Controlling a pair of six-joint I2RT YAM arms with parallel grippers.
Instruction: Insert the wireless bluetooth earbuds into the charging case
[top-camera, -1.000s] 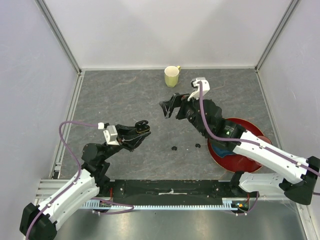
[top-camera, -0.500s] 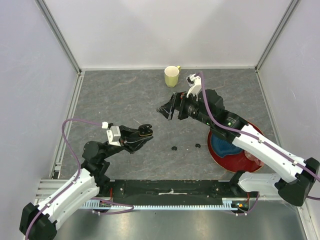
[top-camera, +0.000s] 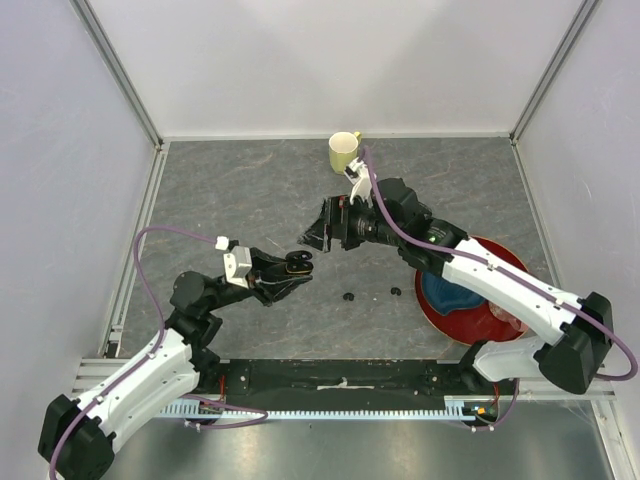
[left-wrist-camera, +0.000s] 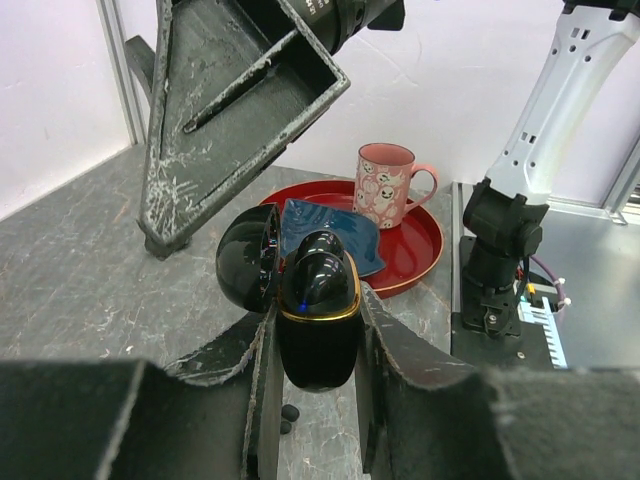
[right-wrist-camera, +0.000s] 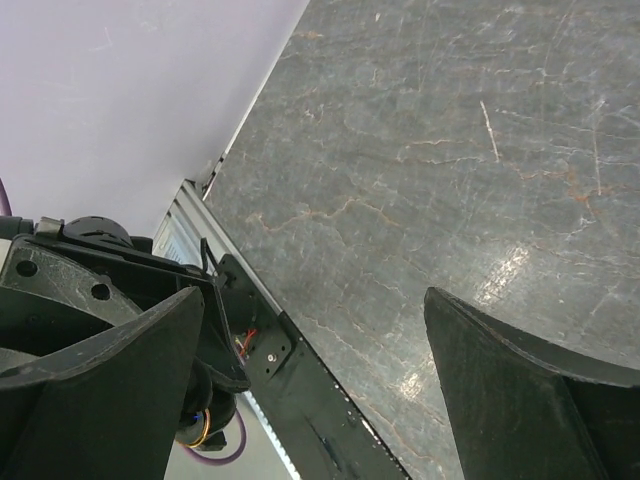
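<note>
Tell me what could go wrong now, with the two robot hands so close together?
1. The open right gripper hangs right beside the case, which the left gripper holds up in the air. A bump could knock the case loose or flip its open lid shut.
2. The right gripper is empty, and two earbuds lie on the table. They are tiny, so a pinch could miss them or flick them away.
</note>
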